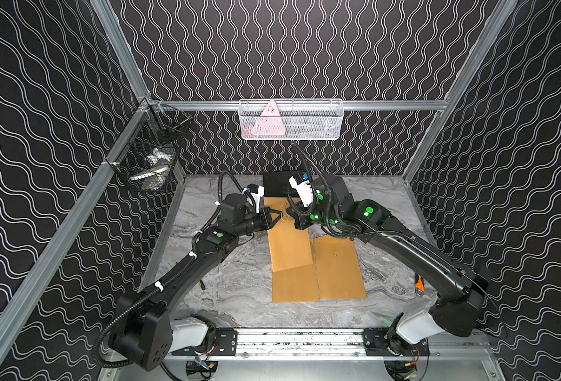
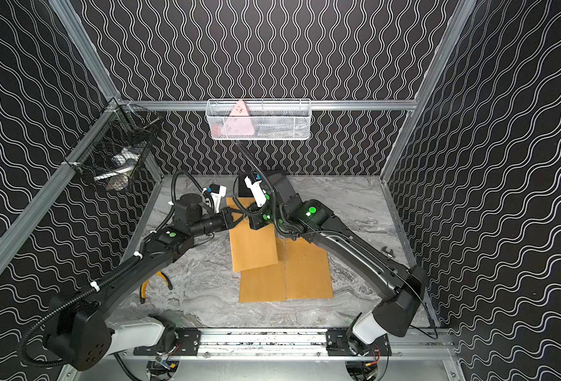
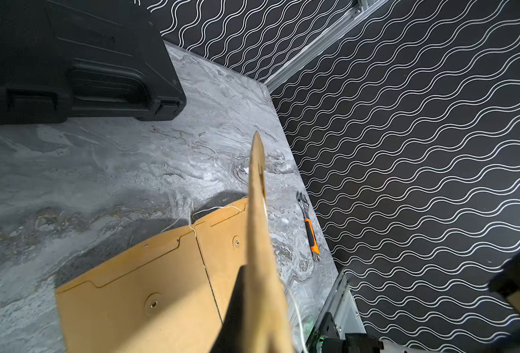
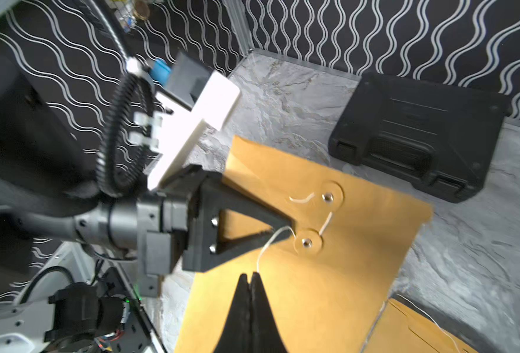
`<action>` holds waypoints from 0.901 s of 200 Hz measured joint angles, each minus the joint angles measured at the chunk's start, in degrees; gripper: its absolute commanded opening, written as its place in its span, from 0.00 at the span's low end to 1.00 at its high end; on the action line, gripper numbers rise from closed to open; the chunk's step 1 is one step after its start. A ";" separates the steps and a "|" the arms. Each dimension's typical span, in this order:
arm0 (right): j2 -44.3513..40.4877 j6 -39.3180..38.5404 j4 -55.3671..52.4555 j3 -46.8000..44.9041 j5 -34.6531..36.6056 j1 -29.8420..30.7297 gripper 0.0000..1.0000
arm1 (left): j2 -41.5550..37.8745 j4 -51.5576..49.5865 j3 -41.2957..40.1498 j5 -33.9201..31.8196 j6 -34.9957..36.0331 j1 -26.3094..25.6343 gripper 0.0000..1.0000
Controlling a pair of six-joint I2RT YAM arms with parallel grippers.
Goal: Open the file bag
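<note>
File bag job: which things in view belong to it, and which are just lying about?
In the job: top file bag, its string, its button clasp, left gripper, right gripper, both shut.
Lying about: second file bag beside it, third file bag under it, black case, wrench, pliers, white basket, black basket.

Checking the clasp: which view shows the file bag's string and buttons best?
The right wrist view: the string and both buttons show close and face-on. In both top views the string is a faint thread between the arms. The left wrist view shows that file bag only edge-on.
</note>
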 measured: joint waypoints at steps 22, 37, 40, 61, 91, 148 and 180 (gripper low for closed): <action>-1.68 1.25 0.44 -3.63 0.22 0.00 0.00 | 0.57 -0.26 1.49 -0.42 0.94 0.37 0.00; -2.58 1.62 0.76 -5.88 0.57 -0.02 0.00 | 0.63 -0.48 2.91 -0.92 1.31 0.87 0.00; -2.71 1.73 0.81 -6.32 0.74 -0.02 0.00 | 0.63 -0.48 3.15 -1.07 1.33 0.96 0.00; -3.30 2.93 1.07 -8.59 1.55 -0.07 0.00 | 0.63 -0.57 4.61 -1.49 2.49 1.75 0.00; -3.52 4.17 1.57 -10.60 1.77 -0.07 0.00 | 0.57 -1.25 5.25 -1.53 2.71 3.17 0.00; -3.34 4.70 1.90 -12.92 2.01 -0.09 0.00 | -0.59 -2.64 5.27 -1.09 2.71 5.99 0.00; -3.34 5.77 1.95 -14.95 2.03 -0.24 0.00 | -0.79 -2.78 5.38 -0.52 2.71 7.08 0.00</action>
